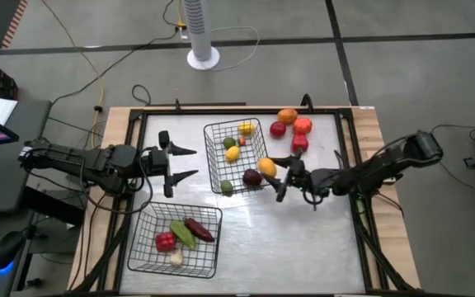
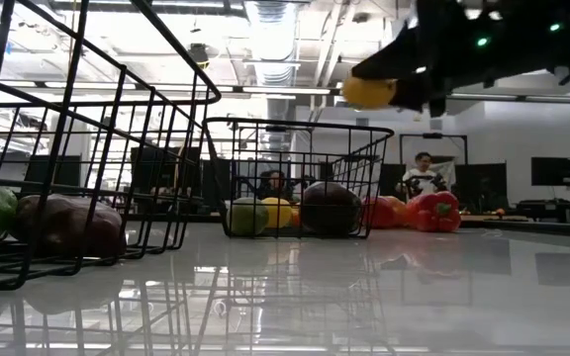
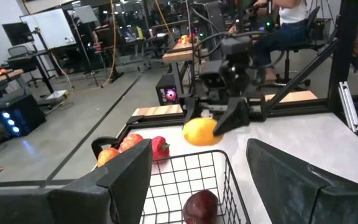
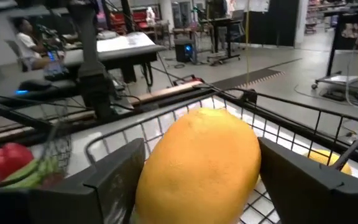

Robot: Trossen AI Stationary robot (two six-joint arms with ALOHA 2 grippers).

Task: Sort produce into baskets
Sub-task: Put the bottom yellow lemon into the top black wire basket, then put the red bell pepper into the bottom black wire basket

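We had the right gripper (image 1: pixel 280 176) opening around a yellow-orange fruit (image 1: pixel 267 167), still in the air just at the near-right corner of the upper basket (image 1: pixel 213 130). In the right wrist view the fruit (image 4: pixel 199 167) filled the space between the two fingers, with the basket's rim wire just past it. In the low view it hung clearly higher than the rim.

To do this step well, we judged that we needed to let the fruit go here, since it was already over the basket, just inside the rim. We also wanted it not to roll onto the dark maroon piece (image 1: pixel 252 176) lying just below.

Our left gripper (image 1: pixel 177 162) waited with its fingers spread wide, behind the lower basket, just left of the upper one. The lower basket (image 1: pixel 143 260) already held red, green and maroon pieces. Four red and orange pieces (image 1: pixel 293 128) lay on the table (image 1: pixel 303 239) to the right of the upper basket.
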